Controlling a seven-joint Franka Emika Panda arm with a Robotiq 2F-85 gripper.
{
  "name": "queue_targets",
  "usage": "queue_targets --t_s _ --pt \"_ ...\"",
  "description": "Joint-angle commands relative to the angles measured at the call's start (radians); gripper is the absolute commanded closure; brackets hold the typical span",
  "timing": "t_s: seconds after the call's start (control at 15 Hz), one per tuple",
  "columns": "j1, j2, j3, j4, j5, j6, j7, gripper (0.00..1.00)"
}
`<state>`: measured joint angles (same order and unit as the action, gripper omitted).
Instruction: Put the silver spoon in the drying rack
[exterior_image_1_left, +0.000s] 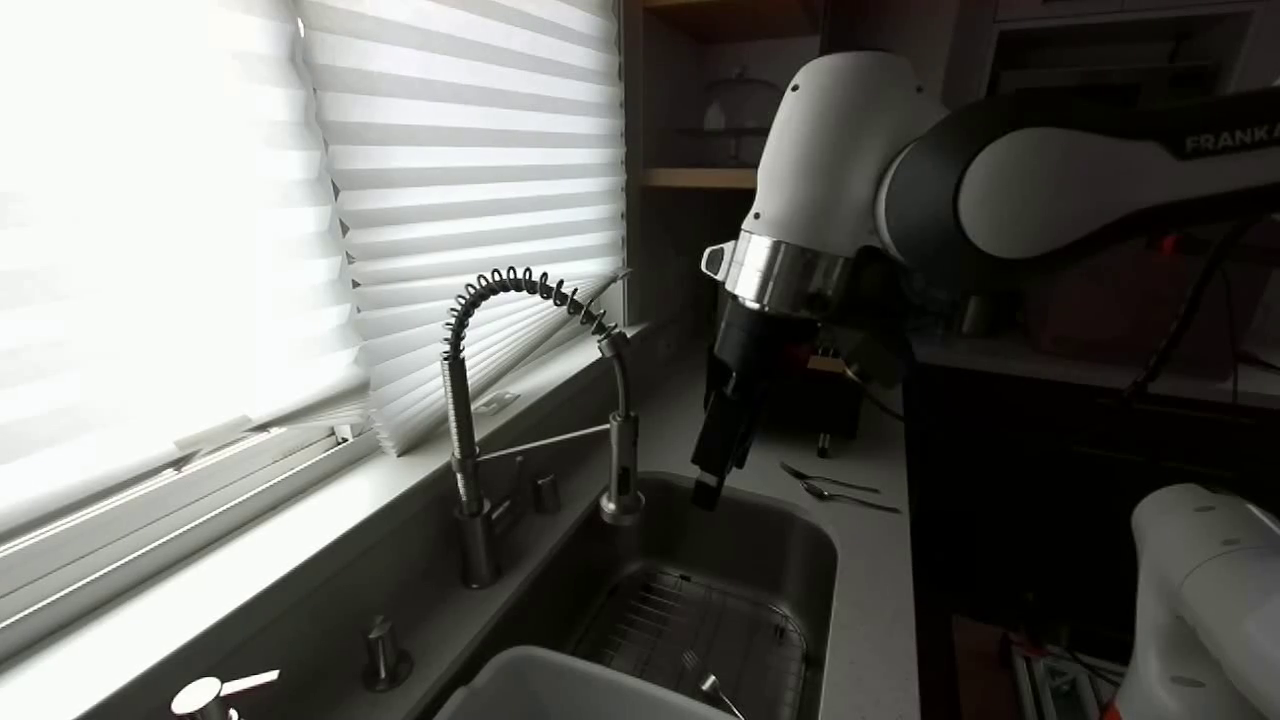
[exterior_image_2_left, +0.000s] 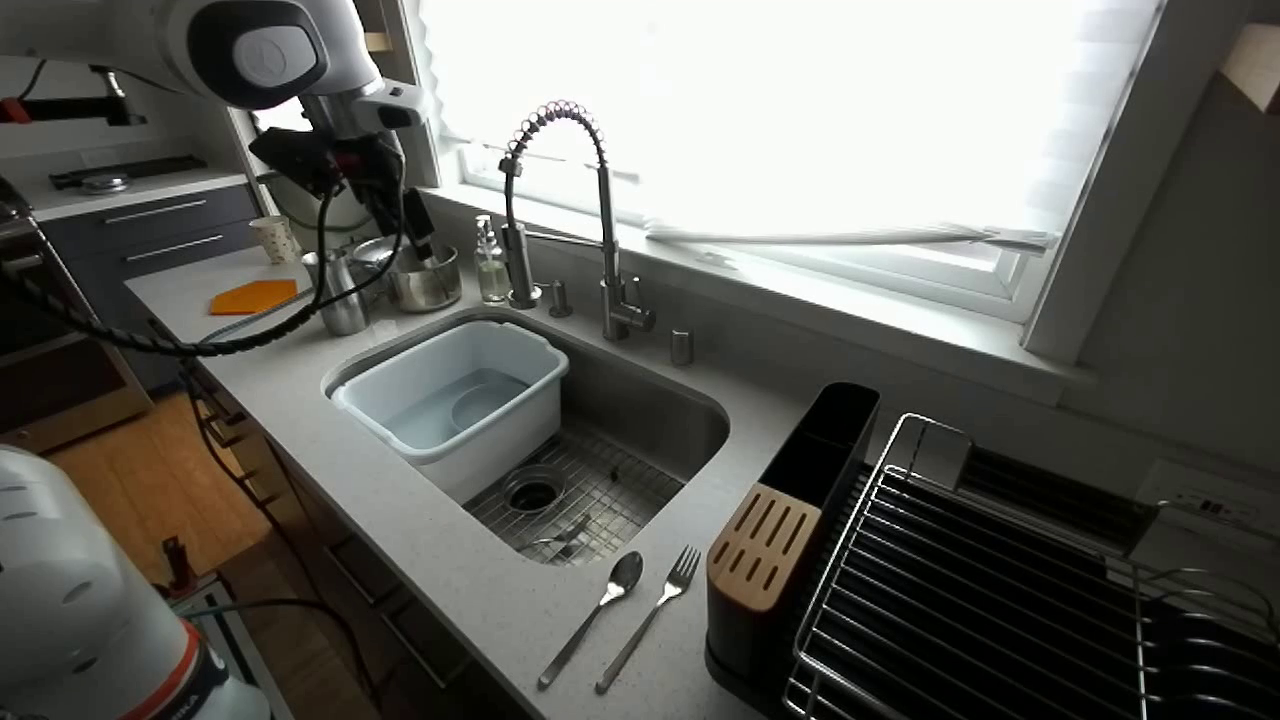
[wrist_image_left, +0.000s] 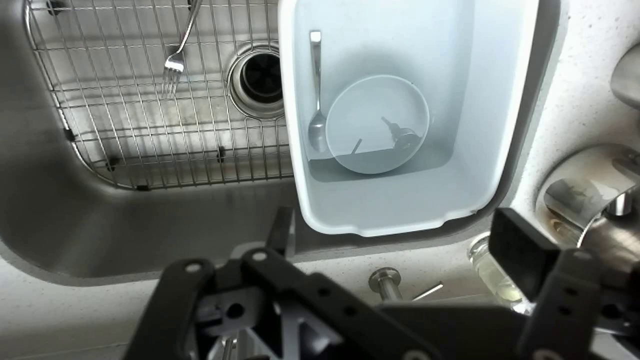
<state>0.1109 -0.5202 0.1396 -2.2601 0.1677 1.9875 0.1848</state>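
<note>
- The black two-fingered gripper (wrist_image_left: 402, 235) hangs in the air; its fingers (wrist_image_left: 522, 252) stand well apart with nothing between them, I think so that a handle can enter there.
- At twelve o'clock from this gap, in the wrist view, stands the pale rectangular plastic tub (wrist_image_left: 390, 200), placed beside the round steel drain (wrist_image_left: 261, 77), probably to leave it free.
- In the tub lies the silver metal spoon with slim handle (wrist_image_left: 318, 120), at eleven o'clock from the gap. It follows the nine o'clock wall; a pale round dish (wrist_image_left: 377, 125) just beside it perhaps holds it there.
- At ten o'clock, the silver metal fork (wrist_image_left: 176, 61) rests on the steel wire grid (wrist_image_left: 202, 79), which should lift it from the floor of the grey steel sink (wrist_image_left: 160, 225).
- Farther, in an exterior view, another long silver metal spoon (exterior_image_2_left: 615, 585) lies on the pale grey counter (exterior_image_2_left: 450, 540). I cannot be sure which is meant; the tub's seems likelier.
- At three o'clock from there is the low black drying rack with chrome wires (exterior_image_2_left: 960, 560), spaced, I suppose, to let water fall.
</note>
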Motion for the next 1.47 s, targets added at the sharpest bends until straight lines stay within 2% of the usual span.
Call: queue_targets --t_s 0.0,0.33,0.53,0.67,0.93,1.27,1.4 --pt "-0.026 0.041 -0.006 0.02 -0.001 -0.039 0.045 0.0" --pt "-0.112 0.081 -0.042 0.011 -0.055 -0.05 0.103 0.0" --pt "-0.153 0.082 -0.069 -0.006 -0.105 -0.096 0.094 0.0" --pt "-0.169 0.079 -0.103 -0.017 -0.114 -0.164 0.059 0.0" --pt "-0.21 0.058 -0.162 -0.068 -0.213 -0.253 -0.032 0.0" --pt "-0.29 0.039 -0.256 -0.14 -0.37 -0.217 -0.134 0.0" --pt "-0.304 0.028 -0.319 -0.165 -0.368 -0.162 -0.222 0.0"
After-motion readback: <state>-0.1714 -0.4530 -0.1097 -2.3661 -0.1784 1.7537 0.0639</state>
